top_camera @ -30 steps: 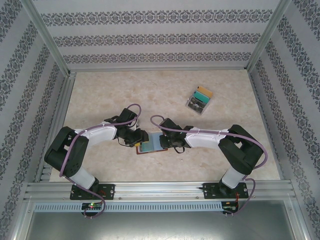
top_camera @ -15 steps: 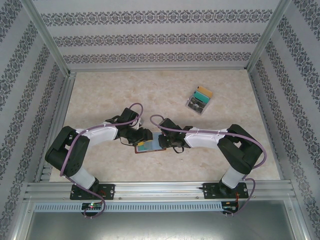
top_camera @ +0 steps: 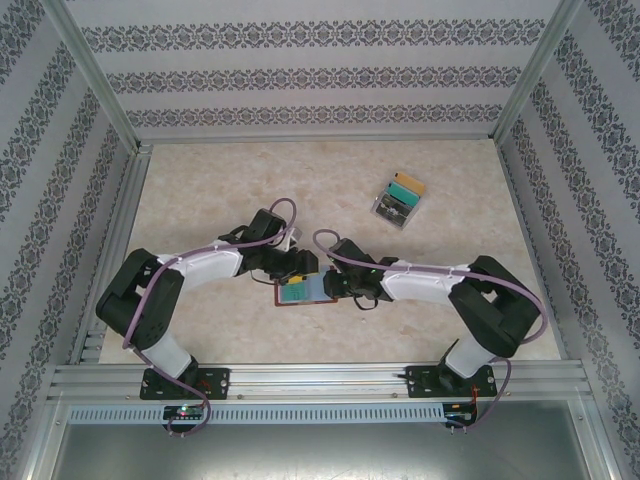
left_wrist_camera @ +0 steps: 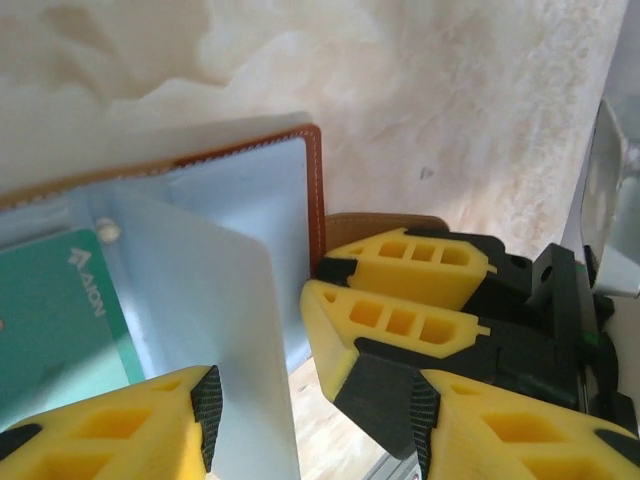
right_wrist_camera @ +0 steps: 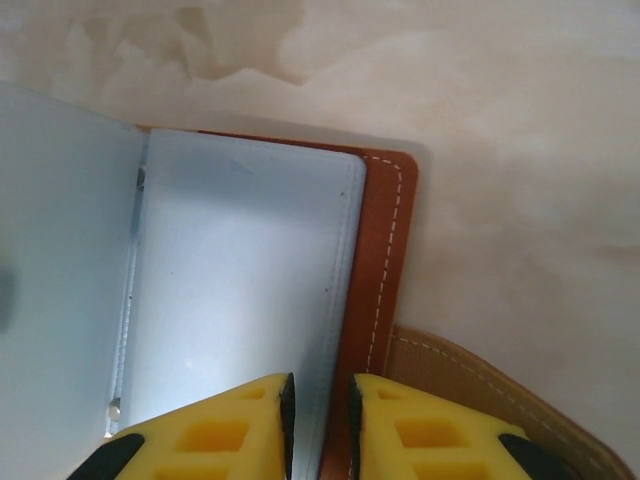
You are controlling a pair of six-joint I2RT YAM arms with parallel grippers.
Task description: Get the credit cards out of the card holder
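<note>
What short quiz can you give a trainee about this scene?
1. True or false: the wallet lies open on the table.
2. The card in the wallet is: A red, B green, C black.
3. Which stands wide open: left gripper or right gripper?
Key: 1 true; 2 B; 3 left.

The card holder (top_camera: 301, 292) lies on the table (top_camera: 200, 190), box (top_camera: 399, 199) behind.
</note>
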